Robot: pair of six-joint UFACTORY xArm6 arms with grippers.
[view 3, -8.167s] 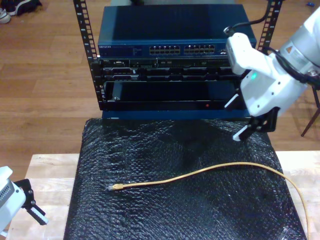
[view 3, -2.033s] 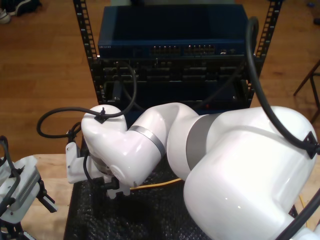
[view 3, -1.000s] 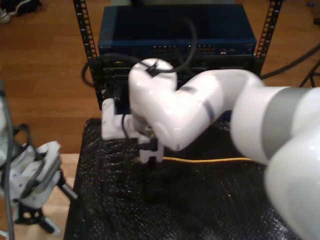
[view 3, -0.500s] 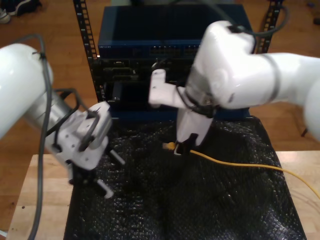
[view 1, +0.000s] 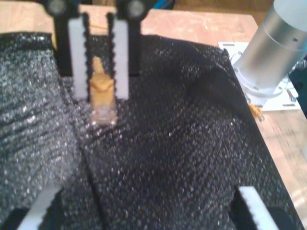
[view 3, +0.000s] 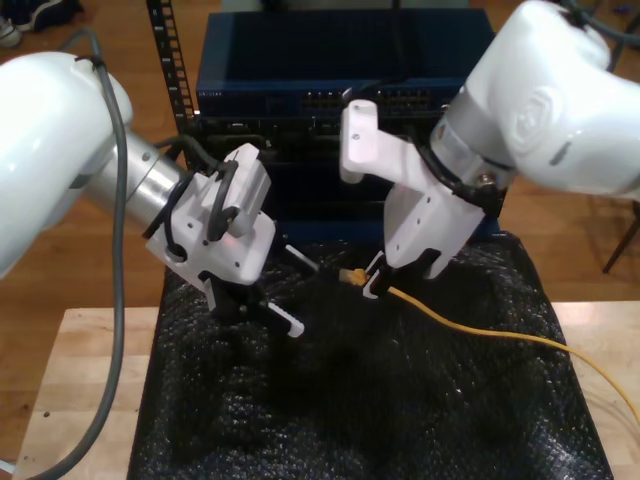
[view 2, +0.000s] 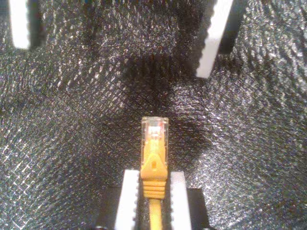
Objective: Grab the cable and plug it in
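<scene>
My first gripper [view 3: 295, 290]: it hangs on the exterior view's left above the black mat [view 3: 400, 410], jaws spread wide and holding nothing. It faces the plug, probably ready to take it or steady it.
My second gripper [view 3: 372, 283]: right of centre in the exterior view, it is clamped narrow on the cable [view 3: 470, 325] just behind the plug. The plug juts out free, so its tip stays clear for a socket.
Plug direction: it points toward the exterior view's left, at my first gripper, not yet at the far rack [view 3: 300, 60].
Cable location: the end is lifted off the mat, and the rest trails near and right, off the exterior view's right edge.
Cable look: thin and orange-yellow, with a ribbed orange boot and a small clear plug [view 2: 154, 129].
</scene>
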